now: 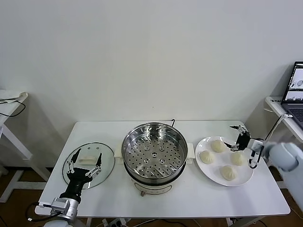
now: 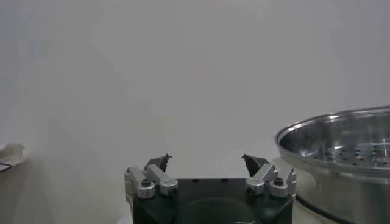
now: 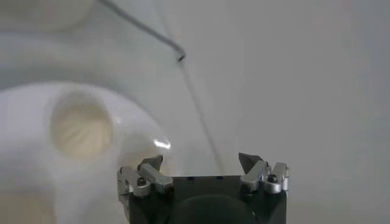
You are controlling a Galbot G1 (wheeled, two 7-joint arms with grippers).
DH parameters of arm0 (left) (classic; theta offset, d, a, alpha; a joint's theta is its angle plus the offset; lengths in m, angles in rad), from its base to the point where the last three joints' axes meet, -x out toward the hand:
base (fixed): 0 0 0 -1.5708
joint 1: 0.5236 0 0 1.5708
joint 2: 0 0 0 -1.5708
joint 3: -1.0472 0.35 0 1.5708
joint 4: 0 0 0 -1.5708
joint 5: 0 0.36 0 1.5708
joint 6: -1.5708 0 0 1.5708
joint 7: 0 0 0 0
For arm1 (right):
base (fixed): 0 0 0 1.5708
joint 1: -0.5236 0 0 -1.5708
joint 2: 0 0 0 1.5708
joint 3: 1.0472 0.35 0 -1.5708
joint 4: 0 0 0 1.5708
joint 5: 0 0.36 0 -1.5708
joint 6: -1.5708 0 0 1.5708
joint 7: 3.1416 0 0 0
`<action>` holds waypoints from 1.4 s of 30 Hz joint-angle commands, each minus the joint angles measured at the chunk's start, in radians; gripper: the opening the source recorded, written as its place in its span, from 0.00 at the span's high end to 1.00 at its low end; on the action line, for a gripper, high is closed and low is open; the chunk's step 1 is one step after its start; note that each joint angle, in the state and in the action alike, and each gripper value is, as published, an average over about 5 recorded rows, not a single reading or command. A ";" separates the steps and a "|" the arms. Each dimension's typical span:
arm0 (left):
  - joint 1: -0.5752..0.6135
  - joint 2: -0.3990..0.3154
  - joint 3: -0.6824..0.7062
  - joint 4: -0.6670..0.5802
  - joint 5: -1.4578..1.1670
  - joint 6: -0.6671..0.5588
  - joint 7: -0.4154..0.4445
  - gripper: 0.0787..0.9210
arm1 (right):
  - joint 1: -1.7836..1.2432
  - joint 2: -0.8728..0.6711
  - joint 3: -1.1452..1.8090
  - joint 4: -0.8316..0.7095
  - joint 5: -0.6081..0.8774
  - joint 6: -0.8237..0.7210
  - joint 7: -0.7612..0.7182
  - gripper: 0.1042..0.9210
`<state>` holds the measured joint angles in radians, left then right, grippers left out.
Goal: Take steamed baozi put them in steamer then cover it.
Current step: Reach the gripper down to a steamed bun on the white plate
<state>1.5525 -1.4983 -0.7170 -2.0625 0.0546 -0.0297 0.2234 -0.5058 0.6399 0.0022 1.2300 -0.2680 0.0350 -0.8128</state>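
The shiny steamer [image 1: 154, 151] with its perforated tray stands at the middle of the white table. It also shows in the left wrist view [image 2: 341, 152]. The glass cover [image 1: 106, 163] with a cream handle [image 1: 89, 157] lies flat to its left. Four baozi lie on a white plate [image 1: 246, 178] to the right: [image 1: 218, 146], [image 1: 206, 157], [image 1: 239, 158], [image 1: 228, 172]. My right gripper [image 1: 234, 138] is open and empty, well above the plate between the far bun and the right bun. One baozi [image 3: 81, 129] shows in the right wrist view beside the gripper [image 3: 201, 159]. My left gripper [image 1: 84, 164] is open and empty over the cover; the left wrist view shows it too [image 2: 206, 159].
A dark cable [image 3: 183, 61] runs over the table behind the steamer. A laptop [image 1: 296, 92] sits on a side table at the far right. Another side table [image 1: 9, 106] stands at the far left. The table's front edge [image 1: 189, 215] lies close to the steamer's white base.
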 commanded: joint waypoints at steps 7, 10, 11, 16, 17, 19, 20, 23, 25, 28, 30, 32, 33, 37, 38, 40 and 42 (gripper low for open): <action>0.000 -0.011 -0.012 0.018 0.001 -0.002 0.008 0.12 | 0.488 0.155 -0.432 -0.404 -0.121 0.072 -0.389 0.12; 0.001 -0.013 -0.019 0.017 0.000 -0.002 0.011 0.12 | 0.494 0.206 -0.434 -0.454 -0.148 0.080 -0.395 0.12; 0.001 -0.013 -0.022 0.017 0.000 -0.003 0.012 0.12 | 0.494 0.220 -0.432 -0.469 -0.156 0.081 -0.394 0.12; 0.002 -0.013 -0.033 0.016 -0.001 -0.003 0.014 0.12 | 0.489 0.283 -0.411 -0.531 -0.173 0.082 -0.389 0.12; 0.002 -0.013 -0.034 0.016 -0.001 -0.003 0.014 0.12 | 0.487 0.291 -0.408 -0.540 -0.177 0.082 -0.388 0.12; 0.003 -0.014 -0.033 0.014 -0.001 -0.003 0.014 0.12 | 0.484 0.307 -0.401 -0.557 -0.191 0.085 -0.384 0.12; 0.004 -0.015 -0.032 0.014 -0.001 -0.003 0.014 0.12 | 0.483 0.314 -0.397 -0.564 -0.197 0.086 -0.382 0.12; 0.006 -0.016 -0.029 0.013 -0.001 -0.003 0.013 0.12 | 0.482 0.331 -0.389 -0.584 -0.211 0.089 -0.376 0.12; 0.007 -0.017 -0.029 0.012 0.000 -0.004 0.013 0.12 | 0.481 0.342 -0.383 -0.595 -0.220 0.090 -0.372 0.12; 0.009 -0.018 -0.030 0.011 0.000 -0.006 0.014 0.12 | 0.476 0.357 -0.368 -0.613 -0.238 0.093 -0.366 0.12; 0.011 -0.018 -0.030 0.010 0.000 -0.006 0.014 0.12 | 0.473 0.365 -0.358 -0.624 -0.250 0.095 -0.363 0.12; 0.012 -0.018 -0.031 0.009 0.000 -0.007 0.014 0.12 | 0.469 0.371 -0.352 -0.631 -0.260 0.097 -0.359 0.12; 0.012 -0.019 -0.031 0.008 0.000 -0.007 0.013 0.12 | 0.468 0.374 -0.349 -0.634 -0.264 0.098 -0.357 0.12; 0.015 -0.019 -0.032 0.006 0.000 -0.008 0.013 0.12 | 0.462 0.385 -0.334 -0.647 -0.286 0.102 -0.350 0.12; 0.015 -0.020 -0.032 0.006 0.000 -0.008 0.013 0.12 | 0.461 0.386 -0.331 -0.649 -0.291 0.104 -0.348 0.12; 0.017 -0.020 -0.032 0.005 0.000 -0.010 0.013 0.12 | 0.460 0.387 -0.329 -0.651 -0.298 0.106 -0.345 0.12; 0.018 -0.020 -0.032 0.005 0.000 -0.011 0.013 0.12 | 0.458 0.385 -0.328 -0.648 -0.301 0.108 -0.342 0.12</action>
<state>1.5693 -1.5178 -0.7480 -2.0573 0.0542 -0.0384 0.2365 -0.0580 1.0019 -0.3317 0.6158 -0.5399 0.1386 -1.1527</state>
